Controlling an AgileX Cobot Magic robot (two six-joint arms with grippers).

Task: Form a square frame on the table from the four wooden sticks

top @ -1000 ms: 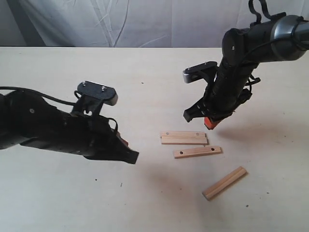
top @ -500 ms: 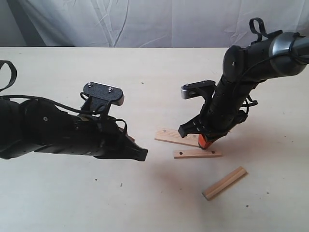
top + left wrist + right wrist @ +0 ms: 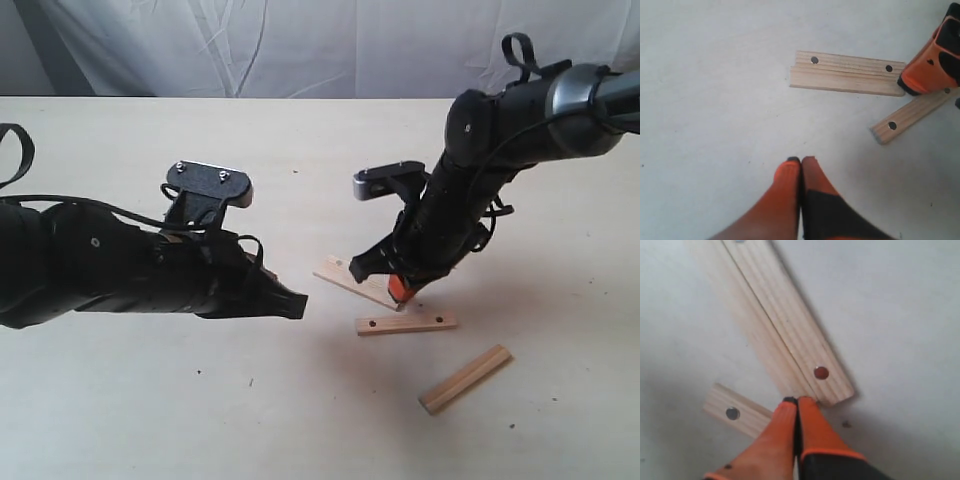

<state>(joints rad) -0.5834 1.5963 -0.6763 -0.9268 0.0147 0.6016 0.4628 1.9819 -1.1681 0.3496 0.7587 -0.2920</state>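
Left pincer [image 3: 801, 160], right pincer [image 3: 797, 400]: both closed.

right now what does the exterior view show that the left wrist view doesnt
Only the exterior view: the lone stick lying apart from the rest, and the white cloth behind the table. Only the left wrist view: the left claw, tips pressed shut, and that the angled piece is two sticks side by side. Both: the holed stick and the right claw at the pair's end.
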